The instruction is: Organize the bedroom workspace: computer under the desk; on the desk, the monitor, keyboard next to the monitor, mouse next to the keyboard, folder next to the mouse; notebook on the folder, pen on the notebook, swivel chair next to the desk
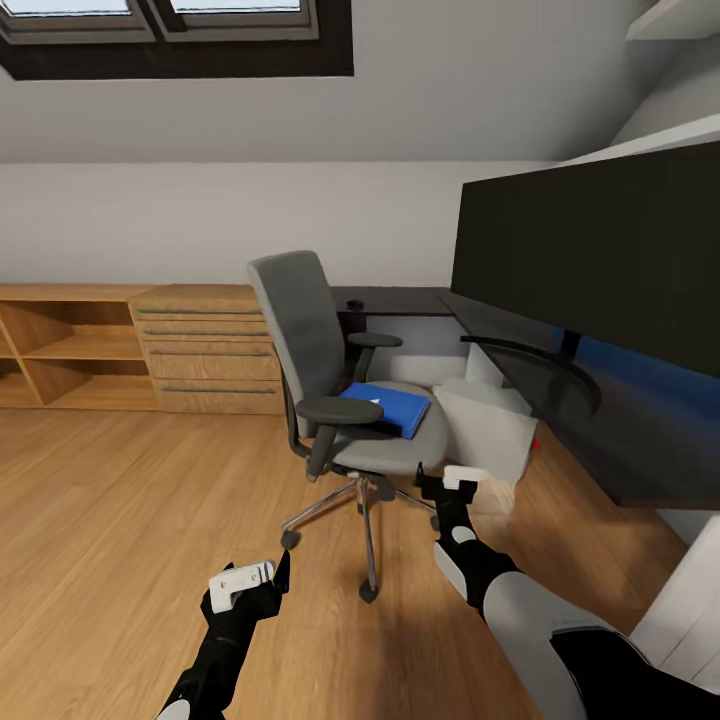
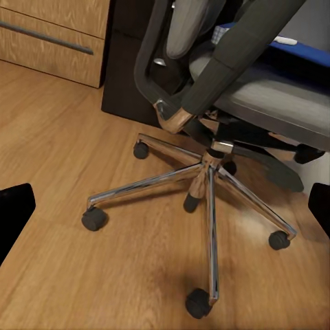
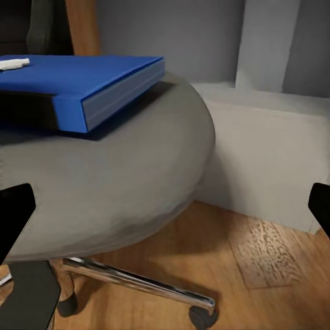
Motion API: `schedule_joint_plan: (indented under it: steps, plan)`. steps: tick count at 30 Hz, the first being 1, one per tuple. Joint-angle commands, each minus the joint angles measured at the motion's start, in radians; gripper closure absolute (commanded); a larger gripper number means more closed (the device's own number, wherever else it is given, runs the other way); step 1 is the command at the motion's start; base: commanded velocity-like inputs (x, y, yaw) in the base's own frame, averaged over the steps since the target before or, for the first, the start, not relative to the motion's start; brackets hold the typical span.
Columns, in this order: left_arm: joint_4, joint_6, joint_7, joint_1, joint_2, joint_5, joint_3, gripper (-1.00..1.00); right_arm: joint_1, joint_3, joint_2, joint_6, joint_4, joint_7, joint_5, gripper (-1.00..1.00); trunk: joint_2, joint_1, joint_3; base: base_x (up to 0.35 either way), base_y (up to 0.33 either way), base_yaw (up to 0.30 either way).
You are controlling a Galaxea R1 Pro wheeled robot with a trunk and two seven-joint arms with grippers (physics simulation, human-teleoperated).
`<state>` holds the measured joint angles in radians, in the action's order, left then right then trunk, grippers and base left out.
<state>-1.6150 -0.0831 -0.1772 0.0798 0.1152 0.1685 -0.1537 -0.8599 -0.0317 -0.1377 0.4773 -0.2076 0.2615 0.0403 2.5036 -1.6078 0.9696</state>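
Both claws, left [image 1: 283, 572] and right [image 1: 428, 487], gape empty; right one nears the folder [image 1: 388, 407] ahead on the chair [image 1: 300, 330] seat, so fetching it seems next.

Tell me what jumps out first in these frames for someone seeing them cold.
The grey swivel chair stands mid-floor with a bright blue folder lying on its seat, its chrome star base clear in the left wrist view. At the right, a very wide black monitor sits on the black desk, with a white-grey computer on the floor under it. The right hand hangs open near the seat's front edge; the left hand is open, lower, over bare floor.
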Motion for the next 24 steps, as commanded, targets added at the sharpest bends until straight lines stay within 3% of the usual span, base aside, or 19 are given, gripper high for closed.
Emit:
schedule_joint_plan:
  steps: [1, 7, 17, 24]
  plan:
    - [-0.002, -0.004, -0.005, 0.0, 0.0, 0.008, -0.001, -1.0, -0.001, -0.004, -0.004, 0.0, 0.001, 0.008, 0.004, -1.0, 0.0, 0.0, 0.001, 0.0, 0.0, 0.0]
    - [-0.002, -0.005, -0.005, 0.0, 0.0, 0.008, -0.002, -1.0, -0.001, -0.001, -0.025, 0.003, -0.002, 0.011, 0.005, -1.0, 0.0, 0.0, 0.001, 0.0, 0.0, 0.0]
    - [-0.002, -0.004, -0.005, 0.0, 0.0, 0.008, -0.003, -1.0, -0.001, 0.001, -0.025, 0.004, 0.0, 0.011, 0.006, -1.0, 0.0, 0.0, 0.001, 0.085, 0.09, -0.005]
    - [-0.002, -0.004, -0.005, 0.0, 0.0, 0.008, -0.003, -1.0, -0.001, 0.002, -0.024, 0.004, 0.001, 0.01, 0.006, -1.0, 0.0, 0.0, 0.001, 0.011, 0.012, -0.174]
